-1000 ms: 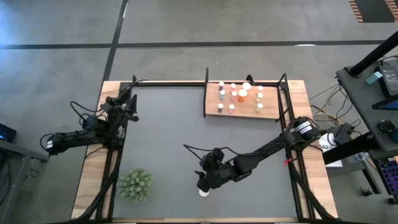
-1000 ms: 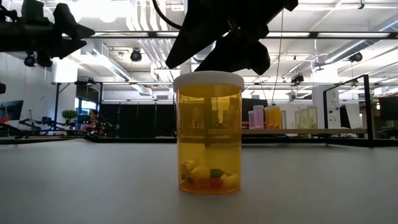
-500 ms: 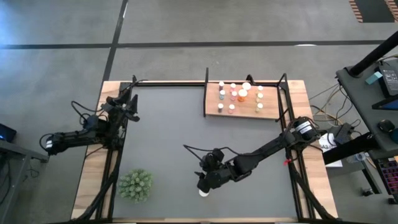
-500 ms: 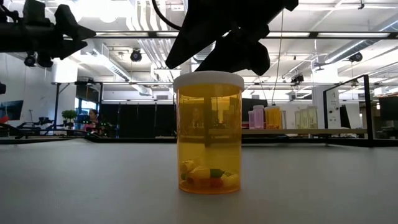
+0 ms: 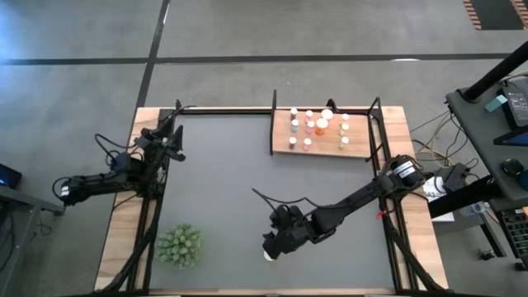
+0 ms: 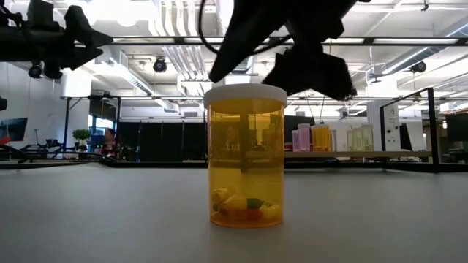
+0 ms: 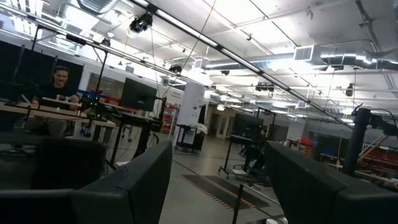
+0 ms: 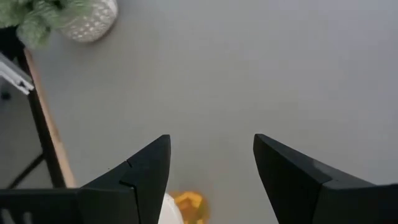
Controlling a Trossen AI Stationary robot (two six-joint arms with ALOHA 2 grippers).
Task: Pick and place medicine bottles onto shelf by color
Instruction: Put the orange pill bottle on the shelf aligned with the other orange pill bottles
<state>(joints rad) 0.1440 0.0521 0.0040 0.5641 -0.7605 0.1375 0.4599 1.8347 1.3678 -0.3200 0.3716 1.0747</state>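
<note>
**Inspector A:** What differs from a second ago?

**Inspector B:** The right gripper (image 5: 272, 247) has shifted a little sideways above the orange medicine bottle (image 6: 246, 157). In the low view its dark fingers (image 6: 311, 69) now sit over and to one side of the white cap, where before they hung more squarely above it. The bottle itself has not moved; it stands upright on the dark grey mat (image 5: 223, 190), near the front edge, well apart from the shelf (image 5: 322, 132).

**Inspector A:** Finger state?

**Inspector B:** The right wrist view shows the right fingers parted with a clear gap and nothing between them; the bottle's cap and orange body peek in just beside one finger. No grasp yet. The left gripper (image 5: 169, 136) waits at the mat's left edge, fingers apart and empty.

**Inspector A:** Meaning for the task?

**Inspector B:** In my judgement this is an alignment correction before the descent. The other bottles (image 5: 318, 125) already stand on the shelf; this appears to be the last one out. The spiky plant (image 5: 180, 245) stands off to the left, clear of the approach.
</note>
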